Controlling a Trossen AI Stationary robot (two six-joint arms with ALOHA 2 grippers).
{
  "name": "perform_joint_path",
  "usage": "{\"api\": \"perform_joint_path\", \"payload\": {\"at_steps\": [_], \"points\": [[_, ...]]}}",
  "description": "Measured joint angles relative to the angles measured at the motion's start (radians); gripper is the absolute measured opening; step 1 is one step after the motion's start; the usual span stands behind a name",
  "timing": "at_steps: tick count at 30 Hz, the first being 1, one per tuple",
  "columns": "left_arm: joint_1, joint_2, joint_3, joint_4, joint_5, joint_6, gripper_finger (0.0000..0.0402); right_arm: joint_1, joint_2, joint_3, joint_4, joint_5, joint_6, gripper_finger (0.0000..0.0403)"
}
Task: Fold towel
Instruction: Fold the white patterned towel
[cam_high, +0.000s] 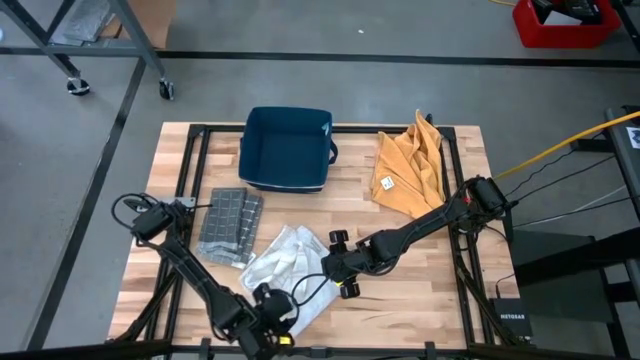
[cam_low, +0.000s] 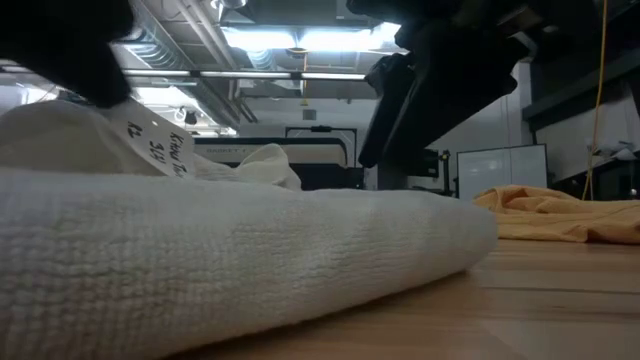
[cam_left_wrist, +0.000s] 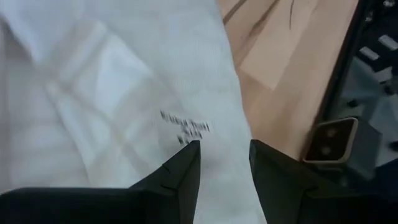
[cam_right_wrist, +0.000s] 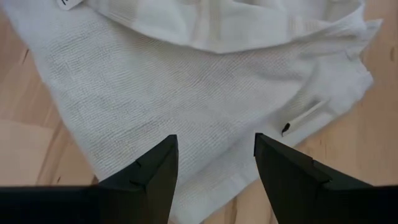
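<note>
A crumpled white woven towel (cam_high: 287, 268) lies on the front middle of the wooden slatted tabletop (cam_high: 420, 285), between the 2 dark arms. The right claw (cam_right_wrist: 214, 163) hovers just above the towel's right edge, its 2 fingers spread apart with nothing between them. The left claw (cam_left_wrist: 224, 163) sits over the towel's front edge, beside a small printed label (cam_left_wrist: 186, 129); its fingers are parted over the cloth and hold nothing. In the low view the towel (cam_low: 230, 260) fills the foreground as a thick rolled fold with the label (cam_low: 155, 150) standing up from it. Farther back on the tabletop are a dark blue fabric bin (cam_high: 286, 149), a folded grey waffle cloth (cam_high: 229, 226) to the towel's left, and a rumpled mustard-yellow cloth (cam_high: 409, 166) at the right.
</note>
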Motion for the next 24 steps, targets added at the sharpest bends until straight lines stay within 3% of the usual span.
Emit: {"api": "perform_joint_path", "payload": {"at_steps": [10, 15, 24], "points": [[0.024, 0.0, 0.0, -0.002, 0.061, 0.252, 0.0129, 0.0, 0.0, 0.0, 0.001, 0.0, 0.0, 0.0214], [0.024, 0.0, 0.003, -0.009, 0.092, 0.302, 0.0129, 0.0, 0.0, 0.0, 0.001, 0.0, 0.0, 0.0214], [0.031, -0.001, 0.1, -0.294, 0.093, 0.411, 0.0129, 0.0, 0.0, 0.0, 0.002, 0.0, 0.001, 0.0214]]}}
